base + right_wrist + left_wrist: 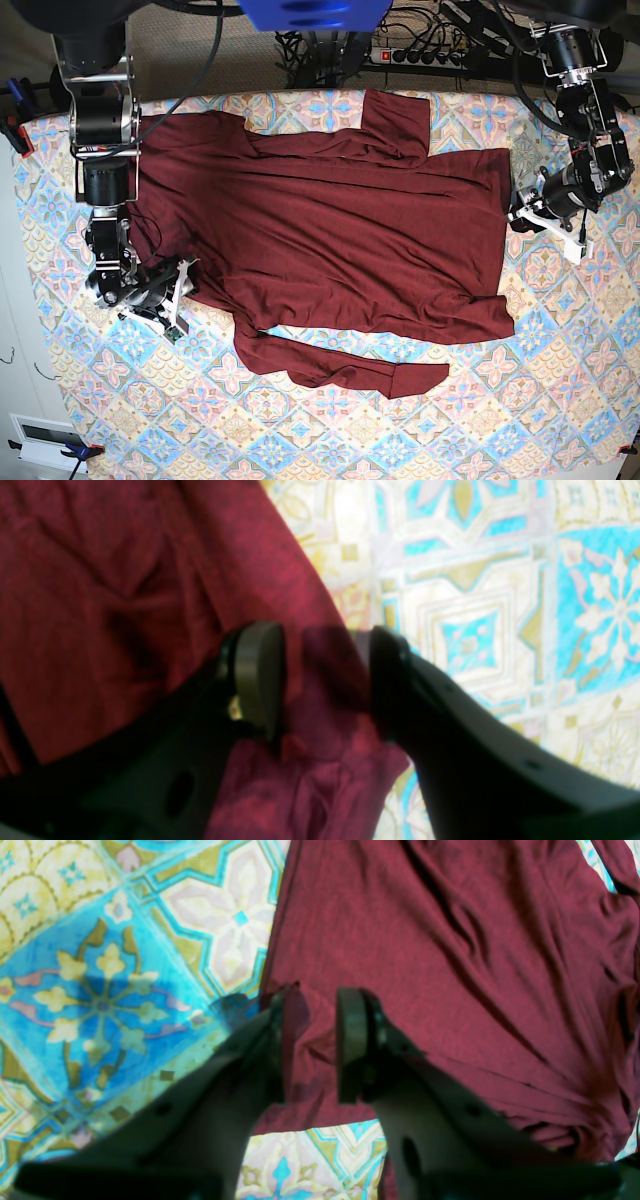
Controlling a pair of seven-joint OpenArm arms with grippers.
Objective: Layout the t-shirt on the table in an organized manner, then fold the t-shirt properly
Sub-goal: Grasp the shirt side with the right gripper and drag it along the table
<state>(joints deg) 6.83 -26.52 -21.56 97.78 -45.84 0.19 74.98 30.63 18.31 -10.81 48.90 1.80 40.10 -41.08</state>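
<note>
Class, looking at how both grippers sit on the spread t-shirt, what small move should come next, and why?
Probably close the right gripper on the hem. Its jaws stand apart, with the t-shirt edge loose between them, while the left gripper straddles a fold at the opposite edge. The shirt already lies mostly spread on the table.

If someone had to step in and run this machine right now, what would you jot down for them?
Left gripper: jaws astride an edge of the t-shirt; whether they pinch it I cannot tell.
Right gripper: jaws apart, cloth between them, apparently not clamped.
T-shirt lies spread across the table, mostly flat, wrinkled, one sleeve doubled along the near edge.
Done: rough layout.
Left: smoothing, straightening the sleeves, then all the folding.
</note>
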